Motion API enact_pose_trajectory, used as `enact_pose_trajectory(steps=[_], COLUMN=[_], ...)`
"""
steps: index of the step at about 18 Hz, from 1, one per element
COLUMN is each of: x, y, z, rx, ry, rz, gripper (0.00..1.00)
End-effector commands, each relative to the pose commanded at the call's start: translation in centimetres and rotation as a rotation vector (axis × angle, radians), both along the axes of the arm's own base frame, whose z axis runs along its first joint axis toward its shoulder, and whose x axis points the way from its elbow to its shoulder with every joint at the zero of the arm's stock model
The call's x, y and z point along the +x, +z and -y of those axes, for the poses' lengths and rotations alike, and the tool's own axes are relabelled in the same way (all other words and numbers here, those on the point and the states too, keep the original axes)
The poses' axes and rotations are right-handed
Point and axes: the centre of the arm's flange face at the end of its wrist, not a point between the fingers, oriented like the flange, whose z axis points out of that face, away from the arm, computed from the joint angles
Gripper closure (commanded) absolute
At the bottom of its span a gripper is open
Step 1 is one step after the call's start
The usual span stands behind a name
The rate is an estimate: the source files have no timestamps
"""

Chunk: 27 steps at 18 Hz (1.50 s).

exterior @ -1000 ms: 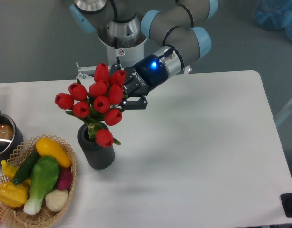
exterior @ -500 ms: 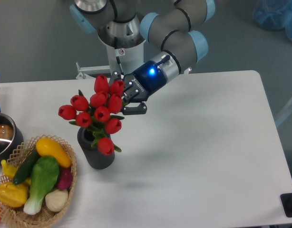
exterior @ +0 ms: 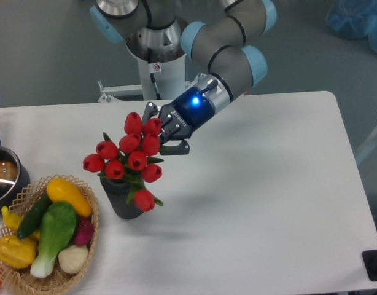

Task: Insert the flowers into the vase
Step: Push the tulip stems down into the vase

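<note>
1. Far left: metal pot (exterior: 0,178) w/ blue handle sitting at table (exterior: 268,203) edge; wicker basket (exterior: 84,258) of toy veg just in front. Neither involved.
2. Vase (exterior: 124,201) standing upright next to basket, right side. Not shifting vs 1 s ago.
3. Flowers (exterior: 132,157): bunch sinking lower vs 1 s and 0.5 s ago; stems going deeper into vase mouth, lowest bud now hanging over vase's front-right wall. Heads fanning left and forward, bunch tilting a bit.
4. Meaning: insertion looking mostly done; remaining is release + retreat w/o dragging the bunch back out. Risk imo: tilt could tip the vase on release.
5. Gripper (exterior: 163,130) sitting behind/right of upper buds, touching or v. close. Buds covering fingertips, so can't tell if it's clamping the bunch or already spreading.
6. Arm: reaching down-left from base at top centre, wrist w/ blue light angling toward the bunch. Wrist tracking lower and slightly right over last sec, following flowers down.
</note>
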Motion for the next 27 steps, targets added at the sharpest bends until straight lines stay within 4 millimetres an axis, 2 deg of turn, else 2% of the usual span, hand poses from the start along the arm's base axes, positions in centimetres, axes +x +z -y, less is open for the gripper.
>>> enact_pose_trajectory(steps=[7,11,16,19,23,27], x=[0.7,0.7,0.5,0.2,-0.6,-1.4], y=[-3.7,-3.8,-4.4,-4.5,-4.6,-4.5], z=[0.2,0.1,-0.1,0.0,0.6,1.5], rx=[-0.033,-0.037,-0.049,-0.051,-0.057,-0.069], ry=[-0.027,-0.031,-0.034,-0.031,-0.013,0.011], rz=[-0.066,-0.072,-0.068,-0.065,-0.067,-0.075], gripper=[0.92,0.68,0.61,0.51,0.4,0.35])
